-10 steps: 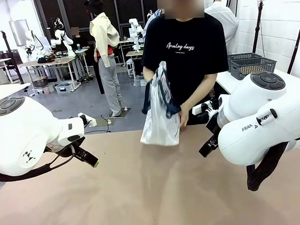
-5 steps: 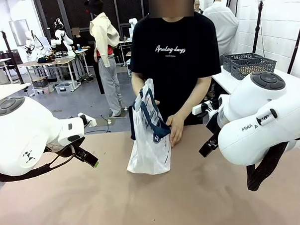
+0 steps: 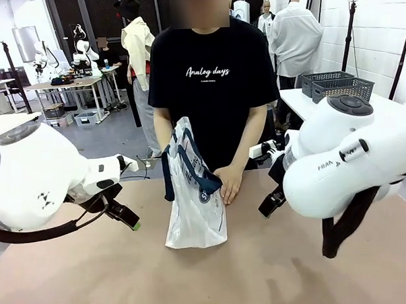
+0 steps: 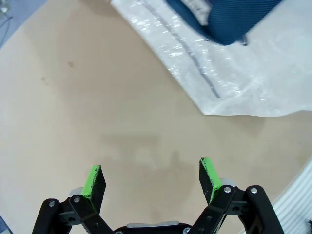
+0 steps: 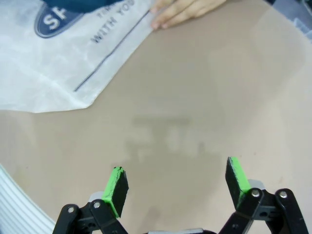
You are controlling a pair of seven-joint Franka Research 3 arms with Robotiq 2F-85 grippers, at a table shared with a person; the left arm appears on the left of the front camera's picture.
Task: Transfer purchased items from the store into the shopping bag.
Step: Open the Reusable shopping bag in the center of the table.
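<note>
Hovering with jaws spread apart and grasping nothing, my left gripper (image 4: 152, 176) and right gripper (image 5: 178, 183) flank the shopping bag (image 3: 195, 193), apparently slumped upright between them, a person's hand (image 3: 228, 184) touching its edge.

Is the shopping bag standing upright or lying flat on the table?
Upright: the shopping bag rises from the table, lower edge resting there, the person's hand against its side.

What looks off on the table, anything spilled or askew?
Nothing spilled or damaged. The shopping bag slumps limp and crumpled on the table, steadied by the person's hand. Left gripper and right gripper hang open, empty.
</note>
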